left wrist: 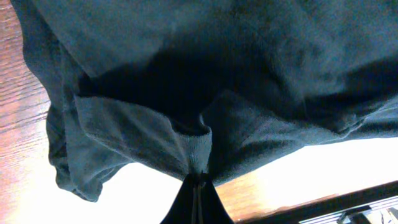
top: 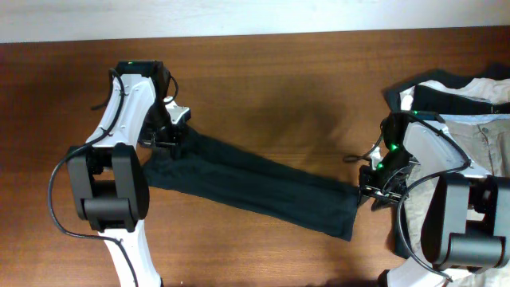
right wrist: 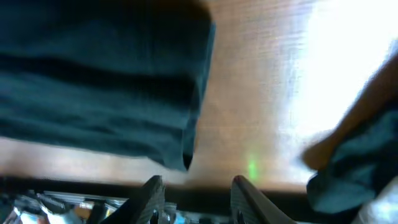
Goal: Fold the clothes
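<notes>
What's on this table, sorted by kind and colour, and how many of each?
Robot arms: 2 (left arm, right arm)
Dark teal T-shirt: 1
Beige trousers: 1
Black-and-white bunch of clothes: 1, the pieces in it cannot be counted
Total: 5

Even, fairly bright light is falling on the table (top: pixel 263 72) in the overhead view, with a soft shadow lying on the wood just beyond the T-shirt (top: pixel 255 187). In the left wrist view glare is bleaching the wood below the T-shirt — its weave is showing sharp. The right wrist view is blurring throughout, glare burning out the wood right of the T-shirt.
</notes>
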{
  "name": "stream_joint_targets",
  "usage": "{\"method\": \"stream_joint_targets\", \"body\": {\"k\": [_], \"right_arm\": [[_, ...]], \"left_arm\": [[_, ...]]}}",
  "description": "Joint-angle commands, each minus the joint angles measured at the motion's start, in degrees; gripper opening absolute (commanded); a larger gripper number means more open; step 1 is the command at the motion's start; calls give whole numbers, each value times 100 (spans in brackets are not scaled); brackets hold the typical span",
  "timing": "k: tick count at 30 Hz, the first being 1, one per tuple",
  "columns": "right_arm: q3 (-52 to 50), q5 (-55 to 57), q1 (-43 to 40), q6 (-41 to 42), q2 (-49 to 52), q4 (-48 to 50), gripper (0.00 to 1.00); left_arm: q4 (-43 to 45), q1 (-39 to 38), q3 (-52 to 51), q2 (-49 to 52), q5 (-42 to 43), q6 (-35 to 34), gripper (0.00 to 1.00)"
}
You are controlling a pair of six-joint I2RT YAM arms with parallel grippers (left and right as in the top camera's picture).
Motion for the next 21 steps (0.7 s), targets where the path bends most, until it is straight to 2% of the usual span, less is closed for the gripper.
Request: {"method": "stream_joint_targets", "body": {"k": [1, 4, 7, 9, 10, 14, 19, 20, 21], "right_arm": [[-24, -256, -17, 13, -127, 463, 39], [-114, -275, -11, 15, -127, 817, 39], [-487, -446, -11, 13, -127, 1027, 28], [-636, -721, -11, -33, -127, 1086, 8], [-634, -728, -13, -28, -131, 1025, 4], [-634, -778, -11, -33, -280, 229, 4], [-640, -564, -11, -48, -280, -168, 4], [-651, -568, -11, -48, -280, -164, 4], [-658, -568, -11, -48, -278, -160, 4]], "left_arm": [[4, 31, 101, -175, -63, -33, 0], [13, 31, 101, -175, -66, -33, 1], [35, 31, 101, -175, -66, -33, 0], [26, 31, 101, -175, -66, -33, 0], [9, 31, 101, -175, -66, -33, 1], [-177, 33, 101, -175, -201, -81, 1], [-540, 33, 101, -175, -562, -382, 0], [-549, 33, 101, -175, -564, -380, 1], [-551, 33, 101, -175, -564, -380, 6]]}}
